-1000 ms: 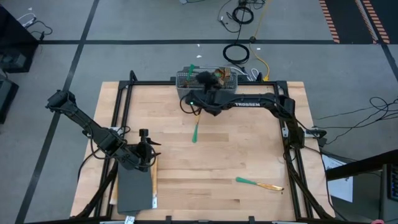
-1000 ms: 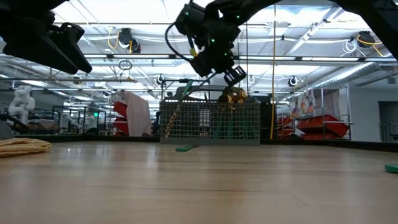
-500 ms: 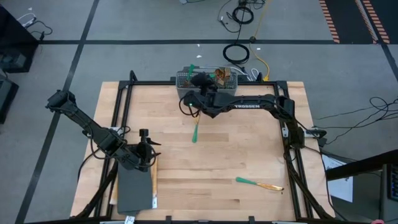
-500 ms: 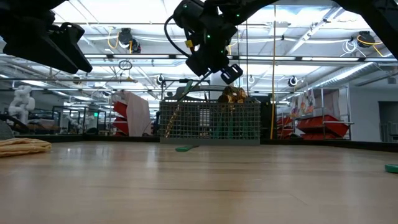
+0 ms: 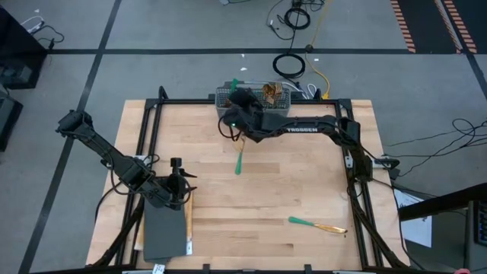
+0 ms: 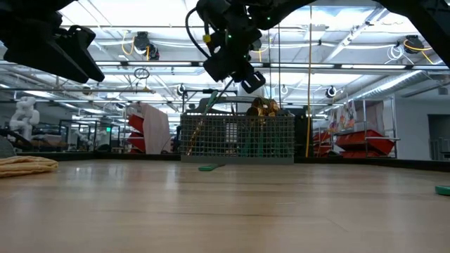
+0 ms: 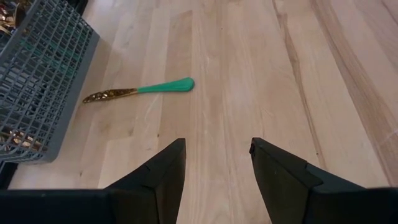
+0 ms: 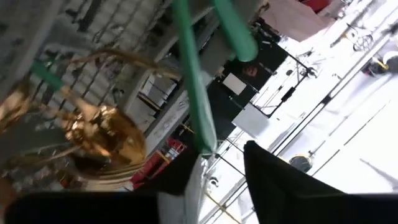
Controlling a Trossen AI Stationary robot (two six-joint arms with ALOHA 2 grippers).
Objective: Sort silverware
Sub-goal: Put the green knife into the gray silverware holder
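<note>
Since the earlier frames, the right tool (image 5: 245,99) has drifted a little toward the left part of the grey wire basket (image 5: 283,109) and has risen slightly.

From above, this tool hangs over the basket at the far edge of the counter (image 5: 304,183). Several gold heads and one teal handle stand up in the basket, so part of the silverware seems already sorted. Two pieces remain on the wood: one teal-handled piece (image 5: 239,161) just in front of the basket, and another one (image 5: 316,224) near the right front corner. The left tool (image 5: 177,185) waits near the front left, beside a dark flat mat (image 5: 161,232).

At table height, the right tool (image 6: 242,75) is above the basket (image 6: 238,137), with a thin handle slanting down from it into the basket.

On the left wrist, the fingers (image 7: 163,179) stand wide and hold nothing.

On the right wrist, a teal handle (image 8: 194,87) stands just beside the fingers (image 8: 280,180); whether they grip it or have let go, I cannot tell.
</note>
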